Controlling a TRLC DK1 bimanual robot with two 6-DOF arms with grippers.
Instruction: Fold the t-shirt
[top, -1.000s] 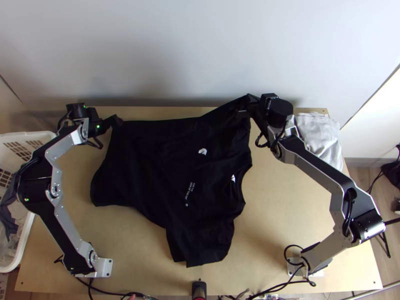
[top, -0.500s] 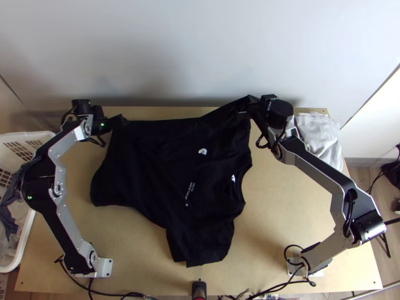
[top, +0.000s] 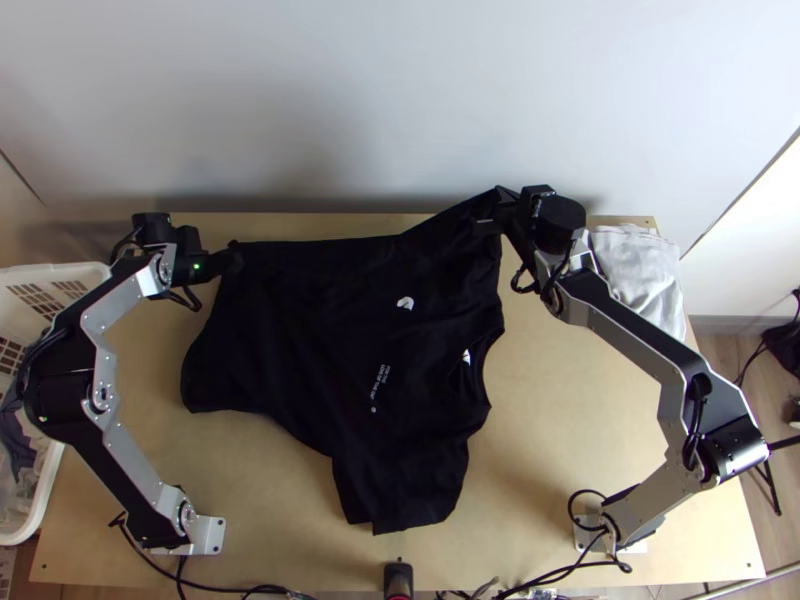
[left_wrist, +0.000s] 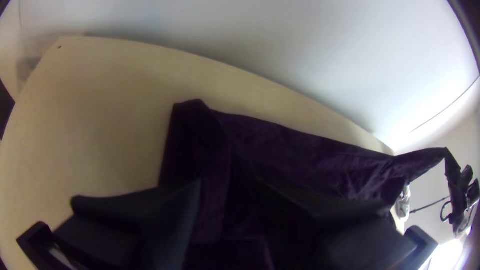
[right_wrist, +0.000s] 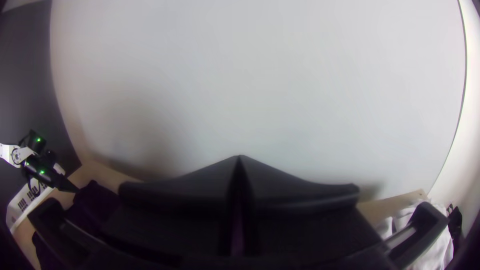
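The black cotton-looking t-shirt (top: 320, 330) lies spread on the pale wooden table (top: 570, 450), running from the black, wide-fingered left hand (left_wrist: 228, 184) across to the matching right hand (right_wrist: 240, 159). Its hem end is by the left hand; the collar (top: 478, 370) sits on the near side of the right hand, the free sleeve (top: 400, 500) nearer still.

The right hand is closed, with shirt fabric pinched between its fingers, apparently the far sleeve, drawn up in a slope. The left hand's fingers are parted, with the far hem corner (left_wrist: 192, 112) just ahead of them and cloth beneath and between.

The step looks like securing that corner so both hands can fold the far side over. Best to lower the left hand until its fingertips straddle the edge, then close on both layers; a shallow pinch may catch only the top one. The right hand should hold steady meanwhile, as a tug could slide the hem out from under its partner. Once both grip, lift together and carry evenly towards the free sleeve, keeping the edge taut so it doesn't sag or bunch.
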